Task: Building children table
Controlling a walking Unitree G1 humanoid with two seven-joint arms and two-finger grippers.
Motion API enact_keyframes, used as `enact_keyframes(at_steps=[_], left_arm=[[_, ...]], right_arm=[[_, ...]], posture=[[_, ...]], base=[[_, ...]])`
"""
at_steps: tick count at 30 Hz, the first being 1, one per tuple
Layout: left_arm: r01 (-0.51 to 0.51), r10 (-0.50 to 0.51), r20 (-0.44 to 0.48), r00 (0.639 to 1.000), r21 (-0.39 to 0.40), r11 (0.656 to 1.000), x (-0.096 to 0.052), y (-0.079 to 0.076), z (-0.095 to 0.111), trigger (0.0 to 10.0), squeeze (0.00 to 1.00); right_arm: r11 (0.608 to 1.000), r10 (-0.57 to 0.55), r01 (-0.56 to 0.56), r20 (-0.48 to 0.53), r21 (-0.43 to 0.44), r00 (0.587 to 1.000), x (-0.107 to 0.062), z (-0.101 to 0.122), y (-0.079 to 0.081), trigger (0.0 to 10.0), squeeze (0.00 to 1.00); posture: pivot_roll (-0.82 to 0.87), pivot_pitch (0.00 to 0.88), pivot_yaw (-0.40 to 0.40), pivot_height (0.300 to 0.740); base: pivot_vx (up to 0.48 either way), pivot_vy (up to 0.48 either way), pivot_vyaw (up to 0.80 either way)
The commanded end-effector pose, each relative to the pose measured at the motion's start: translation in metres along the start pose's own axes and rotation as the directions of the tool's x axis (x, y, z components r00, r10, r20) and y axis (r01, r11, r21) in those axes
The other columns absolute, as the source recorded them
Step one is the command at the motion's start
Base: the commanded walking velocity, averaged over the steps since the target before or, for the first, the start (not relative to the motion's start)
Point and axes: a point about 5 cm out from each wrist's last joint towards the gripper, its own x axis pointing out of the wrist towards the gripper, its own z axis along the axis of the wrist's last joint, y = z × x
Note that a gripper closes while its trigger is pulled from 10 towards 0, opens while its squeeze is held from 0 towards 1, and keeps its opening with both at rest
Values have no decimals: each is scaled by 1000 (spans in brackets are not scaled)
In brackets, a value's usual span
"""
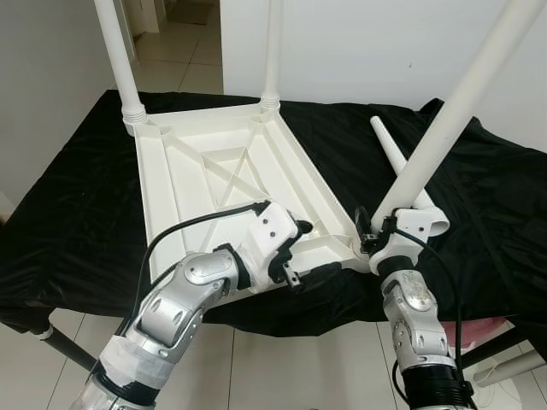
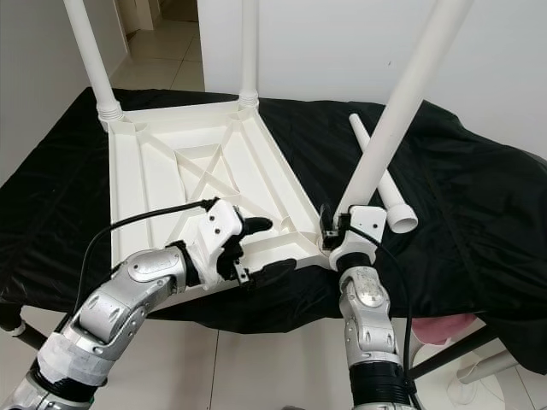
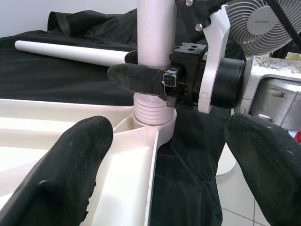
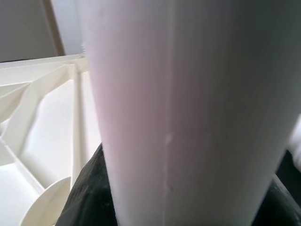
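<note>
Two claws up front: left gripper (image 1: 291, 256) spread open above the upturned white plastic tabletop (image 1: 224, 175) near edge; right gripper (image 1: 373, 232) clamps the leaning white plastic leg (image 1: 444, 120), probably threading into the 3 o'clock corner socket, axis tilting toward 1 o'clock.

Robot body: two silver arms, white wrist housings, black claws.

Left arm (image 1: 184, 295): brushed silver shell segments, black joint collar, white tape wrap near lower end, black cable (image 1: 184, 226) looping to white wrist block with small screw holes. Left claw (image 2: 248, 248): rounded matte-black fingers (image 3: 75, 174). Right arm (image 1: 419, 320): silver links, black ribbed base, thin black cable. Right claw (image 3: 155, 77): black finger, black cylindrical wrist, white bracket.
</note>
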Motion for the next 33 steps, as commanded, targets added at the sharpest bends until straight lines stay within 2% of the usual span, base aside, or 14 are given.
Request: enact_keyframes(at_steps=[1,5,11,16,17,18,19,26,28,31,33], left_arm=[[-7,7,-7,1000,10,1000,0,1,1,10000,0],[-12,12,-8,1000,14,1000,0,2,2,10000,0],[-26,26,-5,1000,13,1000,-1,5,3,10000,0],[-27,27,-4,1000,17,999,0,7,3,10000,0],[-27,27,-4,1000,19,999,1,7,3,10000,0],[-26,26,-3,1000,18,999,1,7,3,10000,0],[-25,25,-3,1000,19,1000,1,7,3,10000,0],[-24,24,-2,1000,17,1000,2,6,3,10000,0],[-25,25,-1,1000,15,1000,2,6,3,10000,0],[-24,24,-1,1000,14,1000,2,6,3,10000,0],[-24,24,-2,1000,12,1000,1,5,2,10000,0]], right_arm=[[999,-51,53,-106,11,993,-9,-20,3,10000,0],[992,-123,127,-108,23,987,-12,-18,6,10000,0],[987,-140,147,-94,62,986,-12,-13,15,10000,0],[988,-138,142,-70,59,988,-11,-9,15,10000,0],[989,-131,134,-59,56,990,-11,-7,14,10000,118],[990,-124,127,-54,62,991,-11,-6,14,10000,945],[991,-112,115,-49,66,993,-12,-5,13,10000,1000],[997,-63,65,-33,50,997,-14,-2,10,10000,1000],[999,0,0,-14,43,1000,-14,1,6,10000,1000],[999,18,-17,-9,40,1000,-14,2,5,10000,1000],[997,75,-75,11,30,997,-12,6,0,10000,1000]], posture=[[-33,0,-31,740],[-30,0,-34,740],[-33,0,-33,740],[-40,0,-32,740],[-42,0,-32,740],[-45,0,-32,740],[-45,0,-31,740],[-48,0,-35,740],[-47,0,-35,740],[-47,0,-35,740],[-47,0,-32,740]], base=[[0,0,0],[0,0,0],[0,0,0],[0,0,0],[0,0,0],[0,0,0],[0,0,0],[0,0,0],[0,0,0],[0,0,0],[0,0,0]])
